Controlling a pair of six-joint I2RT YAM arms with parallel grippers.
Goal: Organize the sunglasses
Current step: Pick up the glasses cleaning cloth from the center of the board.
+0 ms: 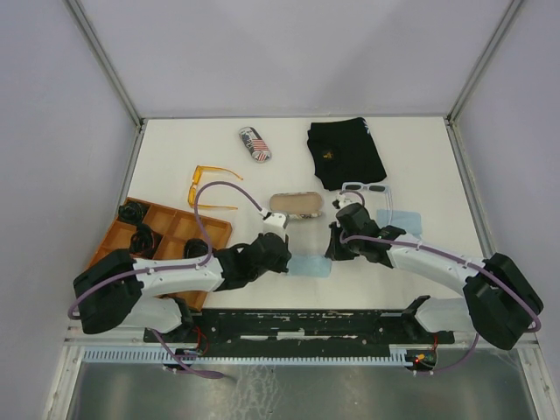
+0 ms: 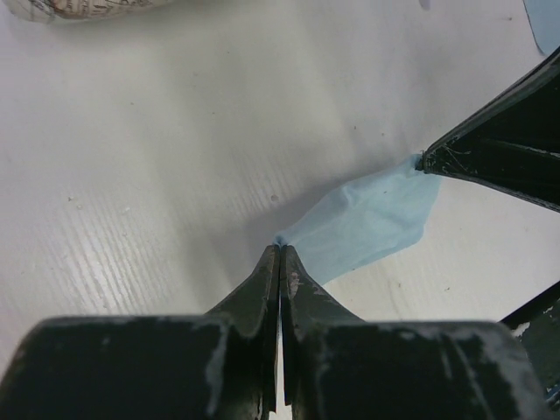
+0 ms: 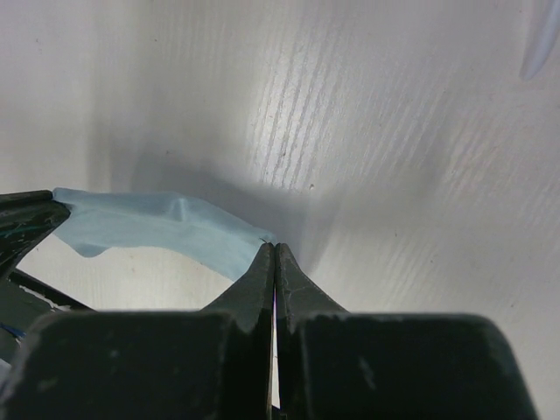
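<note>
**Sunglasses sitting untouched while both arms are handling a cloth**

Sunglasses are lying in two spots on the table [image 1: 420,157]. The orange-amber pair [image 1: 195,186] is lying far left of centre, arms unfolded, just beyond the orange tray [image 1: 185,229]. The white pair [image 1: 367,187] is lying right of centre, touching or just beside the near edge of the black pouch [image 1: 344,153]. Neither pair is being held.

Step in hand, as I'm reading it: cloth prep, not glasses yet. The left gripper [image 2: 280,249] is pinching one corner of a light blue cloth [image 2: 372,219], fingers fully closed on it. The right gripper [image 3: 274,248] is pinching the opposite end, fingers closed the same way. The cloth is hanging stretched between the two, low over the near centre of the table, looking fairly flat with only a slight fold. A tan oval case [image 1: 296,206] is sitting just beyond the grippers; I can't tell whether it's open. A flag-print case [image 1: 255,144] is lying farther back. A second blue cloth [image 1: 404,219] is lying partly under the right arm.

Progress: looking early to me, with both pairs loose and out of any case.

Next move is probably calling for laying or folding the cloth down flat, with both grippers letting go together so it isn't dragging sideways. One arm would then be heading for the nearer pair: right arm to the white one, left arm to the orange one. The thin arms on both pairs are asking for a careful pinch on the frame.
</note>
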